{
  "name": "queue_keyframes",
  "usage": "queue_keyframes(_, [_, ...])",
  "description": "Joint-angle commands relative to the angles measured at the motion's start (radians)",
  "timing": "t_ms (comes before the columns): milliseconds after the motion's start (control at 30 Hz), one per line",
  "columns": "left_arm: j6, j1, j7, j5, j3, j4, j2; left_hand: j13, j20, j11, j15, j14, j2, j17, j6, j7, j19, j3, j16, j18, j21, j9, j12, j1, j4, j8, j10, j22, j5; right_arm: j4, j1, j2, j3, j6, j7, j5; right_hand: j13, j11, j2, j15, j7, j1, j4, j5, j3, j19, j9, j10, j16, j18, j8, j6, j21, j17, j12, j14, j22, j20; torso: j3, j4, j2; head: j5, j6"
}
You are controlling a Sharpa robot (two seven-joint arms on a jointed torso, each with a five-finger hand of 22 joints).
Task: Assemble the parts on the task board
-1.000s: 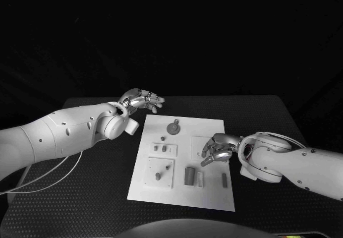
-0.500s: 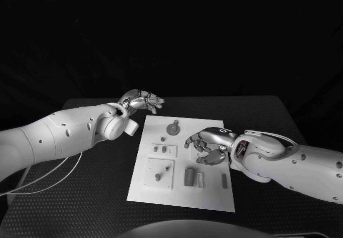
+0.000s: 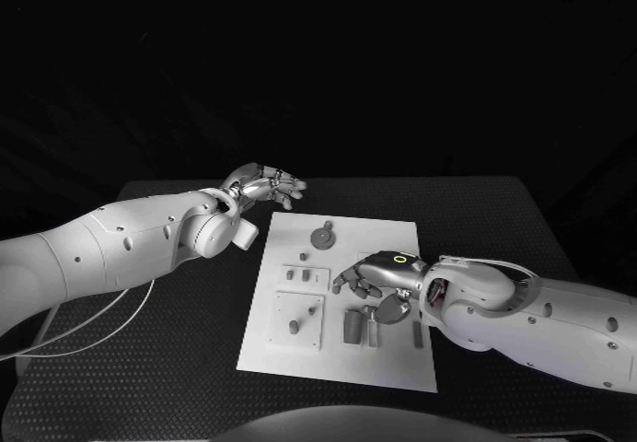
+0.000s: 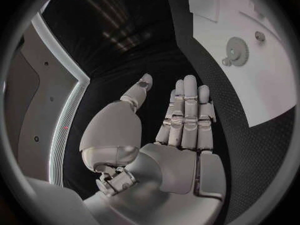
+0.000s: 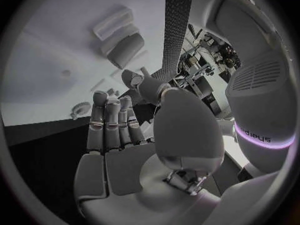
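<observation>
Task board (image 3: 399, 364) lies mid-worktop; your right hand (image 3: 375, 281), fingers apart and grasping nothing, hovers over the board's lower-right parts (image 3: 353, 326), likely choosing one. Your left hand (image 3: 266, 187) waits released off the board's far-left corner.

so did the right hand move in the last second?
Yes. The right hand slid from the task board's right edge inward over the board, toward the left hand's side; it now hovers above the upright parts.

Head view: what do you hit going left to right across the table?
Left hand off the board's far left corner → gear on the white board → right hand, fingers apart, holding nothing, over the board's middle.
</observation>
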Motion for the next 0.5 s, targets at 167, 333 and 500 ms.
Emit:
queue_keyframes(167, [0.014,0.001,0.011,0.004,0.0,0.001,0.001,0.001,-0.005,0.001,0.008,0.001,-0.001,0.002,-0.008,0.002,0.004,-0.001,-0.006,-0.009,-0.005,-0.001,-0.001,-0.011,0.006,0.005,-0.008,0.007,-0.001,0.009,-0.039,-0.001,-0.001,0.055,0.0,-0.084,-0.004,0.0,0.001,-0.002,-0.005,0.012,0.001,0.004,0.005,0.007,0.002,-0.005,0.016,-0.008,0.013,0.006,0.005,0.003,0.018,-0.002,0.019,0.006,-0.0006,0.0008,0.0,0.001,-0.002])
queue_keyframes(333, [0.016,0.0,0.011,0.004,0.0,0.001,0.0,0.001,-0.005,0.001,0.008,0.001,-0.001,0.002,-0.008,0.002,0.004,-0.001,-0.006,-0.009,-0.006,-0.001,-0.001,-0.011,0.006,0.005,-0.008,0.007,-0.001,0.005,-0.051,0.005,-0.001,0.076,-0.008,-0.114,-0.006,-0.002,0.004,-0.003,-0.001,0.016,0.001,0.004,0.008,0.009,0.004,-0.004,0.024,-0.008,0.022,0.014,0.01,0.004,0.03,-0.001,0.02,0.005,-0.0009,0.0004,0.0,0.001,-0.003])
queue_keyframes(500, [0.016,0.0,0.011,0.004,0.0,0.001,-0.001,0.001,-0.005,0.001,0.008,0.001,0.0,0.002,-0.009,0.002,0.004,-0.001,-0.006,-0.009,-0.006,-0.001,-0.001,-0.011,0.006,0.005,-0.008,0.007,-0.001,-0.008,-0.067,0.01,-0.001,0.083,-0.019,-0.155,-0.008,-0.003,0.007,-0.004,0.002,0.016,0.002,0.004,0.009,0.009,0.006,-0.004,0.031,-0.008,0.03,0.025,0.015,0.004,0.039,-0.002,0.02,0.004,-0.0006,0.0011,0.001,0.001,-0.004])
